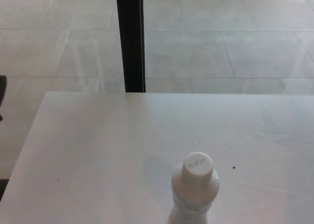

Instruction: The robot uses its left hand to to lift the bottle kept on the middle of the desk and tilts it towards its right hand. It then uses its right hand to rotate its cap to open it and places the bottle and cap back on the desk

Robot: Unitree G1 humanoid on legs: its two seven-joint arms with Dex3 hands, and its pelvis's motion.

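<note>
A white bottle stands upright at six o'clock on the pale tabletop, its white cap screwed on. A tiny dark speck lies just beside it toward three o'clock. At twelve o'clock a black post rises from the tiled floor. Only the left hand's dark fingertips are in sight, at the left edge.

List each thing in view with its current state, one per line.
bottle: upright on the desk, untouched.
cap: on the bottle, not yet removed.
desk: white, carrying only the bottle.
dark speck: lying on the desk, right of the bottle.
black post: standing behind the desk's far edge.
left hand: fingertips just showing at the left edge.
</note>
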